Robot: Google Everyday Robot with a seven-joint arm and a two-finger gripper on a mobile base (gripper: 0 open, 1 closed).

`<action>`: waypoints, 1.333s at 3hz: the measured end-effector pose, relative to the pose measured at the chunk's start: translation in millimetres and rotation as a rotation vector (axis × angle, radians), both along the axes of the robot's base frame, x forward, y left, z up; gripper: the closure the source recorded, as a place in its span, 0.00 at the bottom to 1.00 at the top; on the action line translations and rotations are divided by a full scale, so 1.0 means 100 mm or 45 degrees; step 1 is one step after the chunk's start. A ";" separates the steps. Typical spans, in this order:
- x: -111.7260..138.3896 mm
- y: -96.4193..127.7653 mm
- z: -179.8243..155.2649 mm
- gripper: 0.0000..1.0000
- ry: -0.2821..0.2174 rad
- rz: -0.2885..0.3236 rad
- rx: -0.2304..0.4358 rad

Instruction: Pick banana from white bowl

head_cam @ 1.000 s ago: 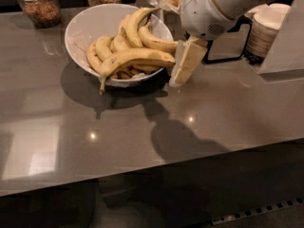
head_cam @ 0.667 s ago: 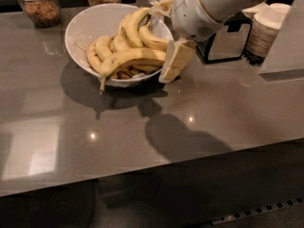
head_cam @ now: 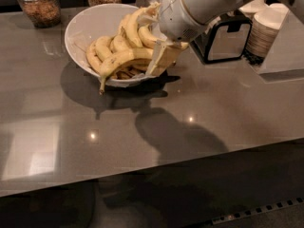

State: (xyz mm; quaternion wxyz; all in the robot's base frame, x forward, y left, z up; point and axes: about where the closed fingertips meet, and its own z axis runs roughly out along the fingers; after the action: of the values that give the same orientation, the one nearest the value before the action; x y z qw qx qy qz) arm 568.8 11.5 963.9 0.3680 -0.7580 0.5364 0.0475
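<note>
A broad, glossy grey-brown countertop (head_cam: 213,113) fills most of the view and mirrors the overhead lights. The thick white robot arm (head_cam: 199,4) comes in from the upper right and throws a dark shadow on the counter's middle.

The large, round, deep white bowl (head_cam: 81,23) stands toward the back of the counter, just left of centre; its smooth inner wall shines and its near rim tips slightly toward the camera. A bunch of yellow bananas (head_cam: 124,57) fills most of the bowl. They are curved and lightly brown-flecked, and one lies along the near rim with its stem poking out over the edge.

The pale, cream-coloured gripper (head_cam: 161,60) hangs at the bowl's right rim, against the bananas. It seems to touch them, but it is apart, not clamped on one.

To the right stand a black-framed rectangular holder (head_cam: 227,41) and a stack of pale paper cups (head_cam: 266,30). Two glass jars of brownish contents (head_cam: 40,4) sit behind the bowl.
</note>
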 end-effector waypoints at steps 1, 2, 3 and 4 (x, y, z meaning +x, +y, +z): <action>0.06 0.09 -0.06 0.20 0.002 0.016 -0.002; 0.14 0.15 -0.18 0.21 0.026 0.017 -0.017; 0.19 0.23 -0.28 0.23 0.048 0.023 -0.028; 0.23 0.29 -0.35 0.30 0.065 0.025 -0.038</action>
State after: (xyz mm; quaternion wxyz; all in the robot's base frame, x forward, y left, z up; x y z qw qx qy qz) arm 591.8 40.3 928.5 0.3424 -0.7671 0.5390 0.0625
